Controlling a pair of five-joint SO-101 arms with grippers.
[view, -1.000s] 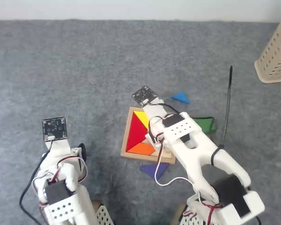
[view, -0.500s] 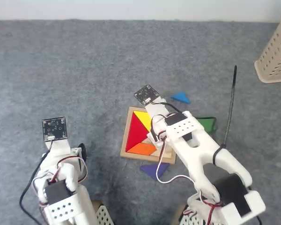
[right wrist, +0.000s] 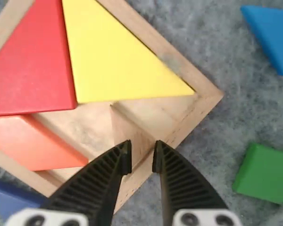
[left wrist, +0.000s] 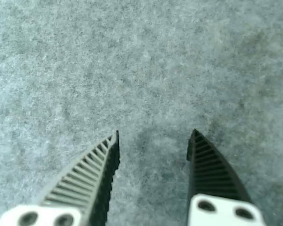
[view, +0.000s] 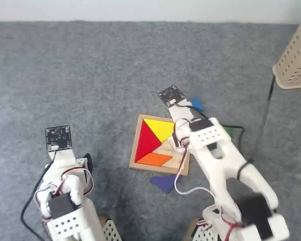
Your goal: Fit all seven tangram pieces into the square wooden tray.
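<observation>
The square wooden tray (view: 136, 145) lies mid-table holding a yellow triangle (view: 160, 129), a red triangle (view: 146, 140) and an orange piece (view: 153, 159). My right arm (view: 205, 140) hangs over the tray's right side. Its gripper (right wrist: 141, 143) is open over a plain wooden piece (right wrist: 127, 129) lying in the tray's (right wrist: 200, 101) bare part beside the yellow triangle (right wrist: 118, 61). Outside the tray lie a blue triangle (view: 195, 104), a green square (view: 227, 132) and a purple triangle (view: 165, 182). My left gripper (left wrist: 155, 133) is open over bare carpet.
A cream slotted basket (view: 296, 55) stands at the far right edge. A thin black cable (view: 263, 120) rises from the right arm. My left arm (view: 65, 201) sits at the near left. Grey carpet covers the table.
My right arm has shifted to the right over the tray, uncovering more of the yellow triangle and the tray floor. The tray and left arm have stayed put.
</observation>
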